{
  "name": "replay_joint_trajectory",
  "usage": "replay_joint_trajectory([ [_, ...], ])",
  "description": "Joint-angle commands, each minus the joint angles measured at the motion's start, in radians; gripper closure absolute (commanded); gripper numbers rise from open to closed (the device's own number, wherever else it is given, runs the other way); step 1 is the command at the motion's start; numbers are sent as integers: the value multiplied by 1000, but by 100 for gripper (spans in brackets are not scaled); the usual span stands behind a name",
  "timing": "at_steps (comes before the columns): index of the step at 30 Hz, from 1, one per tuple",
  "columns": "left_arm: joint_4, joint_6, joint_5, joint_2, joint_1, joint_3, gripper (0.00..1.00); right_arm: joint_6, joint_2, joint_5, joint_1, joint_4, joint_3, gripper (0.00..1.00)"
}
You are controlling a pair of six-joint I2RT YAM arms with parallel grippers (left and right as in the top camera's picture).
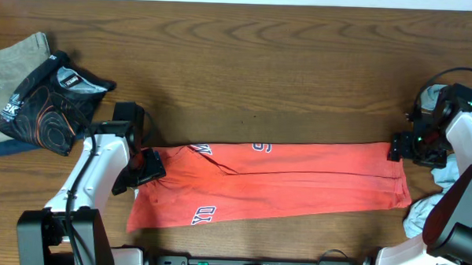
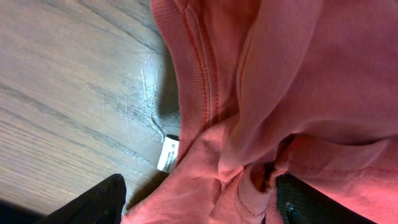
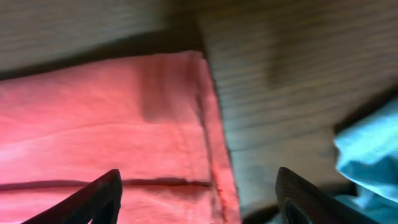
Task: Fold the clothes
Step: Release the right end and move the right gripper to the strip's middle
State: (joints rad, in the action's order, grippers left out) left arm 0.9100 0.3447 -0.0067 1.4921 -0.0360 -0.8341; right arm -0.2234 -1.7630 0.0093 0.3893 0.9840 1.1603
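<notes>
A red-orange shirt (image 1: pixel 281 185) with white lettering lies folded into a long band across the front of the table. My left gripper (image 1: pixel 146 168) sits at its left end; in the left wrist view its fingers (image 2: pixel 199 202) hold bunched collar fabric (image 2: pixel 249 180) near a white tag (image 2: pixel 167 154). My right gripper (image 1: pixel 399 148) is at the shirt's upper right corner. In the right wrist view its fingers (image 3: pixel 199 199) are spread wide above the shirt's hem edge (image 3: pixel 211 149), holding nothing.
A black printed garment (image 1: pixel 48 102) lies on tan and blue clothes (image 1: pixel 14 62) at the back left. Light blue cloth (image 1: pixel 434 198) lies at the right edge, also in the right wrist view (image 3: pixel 370 155).
</notes>
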Motion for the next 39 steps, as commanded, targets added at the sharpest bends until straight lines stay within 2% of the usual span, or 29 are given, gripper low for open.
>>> replay_joint_trajectory([
  [1,0,13,-2,4,-5,6,22,-12,2,35,12,-5,-48,21],
  [10,0,12,-2,4,-5,6,22,-47,2,43,12,-102,-227,22],
  [14,0,12,-1,4,-5,6,22,-47,2,42,12,-118,-237,22],
  [17,0,12,-1,4,-5,6,21,-47,2,17,12,-129,-237,27],
  [21,1,12,-2,4,-5,6,17,-47,2,-44,11,-148,-237,43],
  [27,6,12,-1,4,-5,5,16,-42,2,-44,12,-160,-237,99],
  [33,36,12,-1,2,-5,-5,15,52,2,-43,12,-150,-191,99],
  [39,64,13,-1,-3,-5,-18,5,93,2,-46,-5,-24,-26,99],
])
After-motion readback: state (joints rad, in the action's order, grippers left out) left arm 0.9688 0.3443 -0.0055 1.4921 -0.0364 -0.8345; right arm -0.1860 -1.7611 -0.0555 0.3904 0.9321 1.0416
